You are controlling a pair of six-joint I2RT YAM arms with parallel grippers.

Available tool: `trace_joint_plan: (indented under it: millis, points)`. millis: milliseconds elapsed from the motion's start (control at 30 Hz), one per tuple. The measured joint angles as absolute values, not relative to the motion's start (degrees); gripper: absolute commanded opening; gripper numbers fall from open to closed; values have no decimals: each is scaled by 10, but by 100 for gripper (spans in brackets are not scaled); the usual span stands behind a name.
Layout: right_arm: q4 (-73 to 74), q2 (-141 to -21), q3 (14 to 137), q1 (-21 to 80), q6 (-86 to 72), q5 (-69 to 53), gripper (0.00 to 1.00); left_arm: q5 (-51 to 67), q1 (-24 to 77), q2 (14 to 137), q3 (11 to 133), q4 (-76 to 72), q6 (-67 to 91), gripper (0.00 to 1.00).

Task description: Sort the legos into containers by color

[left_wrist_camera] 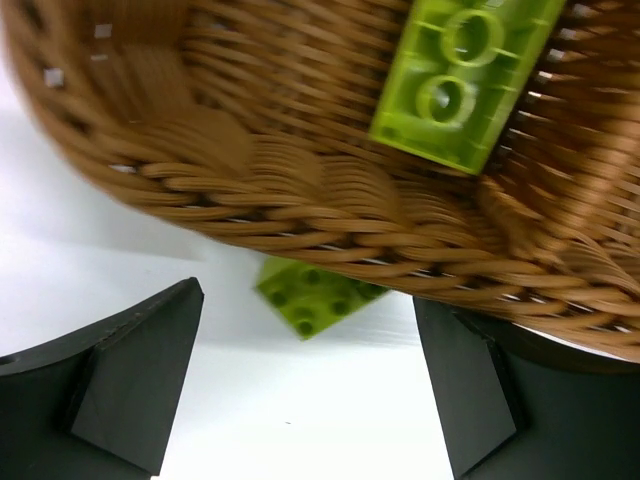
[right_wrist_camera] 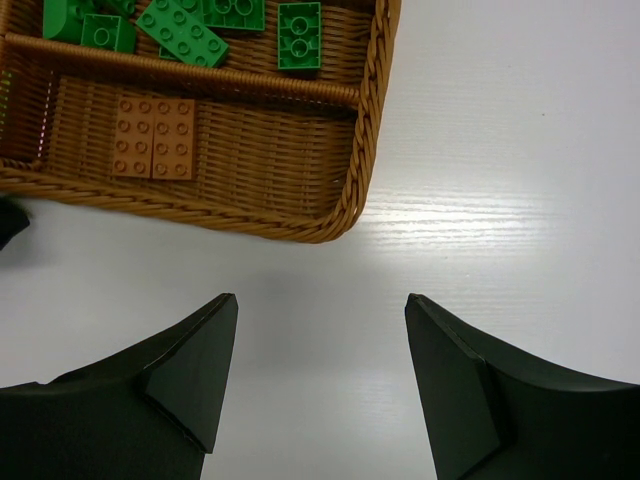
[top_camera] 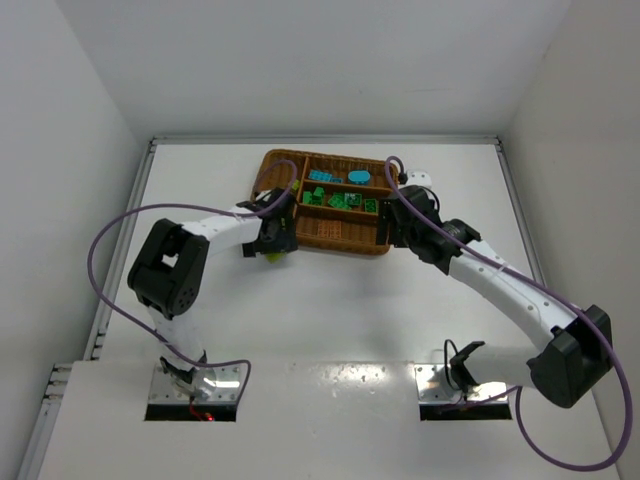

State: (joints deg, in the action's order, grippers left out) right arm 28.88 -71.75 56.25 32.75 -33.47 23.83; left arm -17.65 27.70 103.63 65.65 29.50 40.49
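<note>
The brown wicker tray (top_camera: 345, 235) lies at the back middle of the table. Cyan legos (top_camera: 325, 176) and dark green legos (top_camera: 340, 200) lie in its narrow sections. My left gripper (top_camera: 272, 240) is open at the tray's near left corner. In the left wrist view (left_wrist_camera: 305, 390) it is empty above a yellow-green lego (left_wrist_camera: 315, 295) that lies on the table against the tray wall (left_wrist_camera: 350, 240). Another yellow-green lego (left_wrist_camera: 465, 75) lies inside the tray. My right gripper (top_camera: 392, 232) is open and empty (right_wrist_camera: 320, 370) over bare table by the tray's near right corner (right_wrist_camera: 365, 150). Two brown-orange legos lie in the nearest section, with dark green legos (right_wrist_camera: 298, 35) behind them.
White walls close in the table at the left, right and back. Purple cables loop from both arms, one out over the table's left side (top_camera: 100, 250).
</note>
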Motion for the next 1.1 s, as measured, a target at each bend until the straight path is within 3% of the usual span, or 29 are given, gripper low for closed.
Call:
trace_joint_plan:
  millis: [433,600,967,1100]
  points:
    - [289,-717,562,328,-337,230,69,-185,297,1039,662,287,421,95]
    - [289,-717,562,328,-338,224,69,-209,300,1054,665,295,454,86]
    - [289,-717,562,328,-339,219,69,-222,281,1055,648,299,510,76]
    - [288,-717,561,328,-339,219,69,-219,267,1029,616,286,519,67]
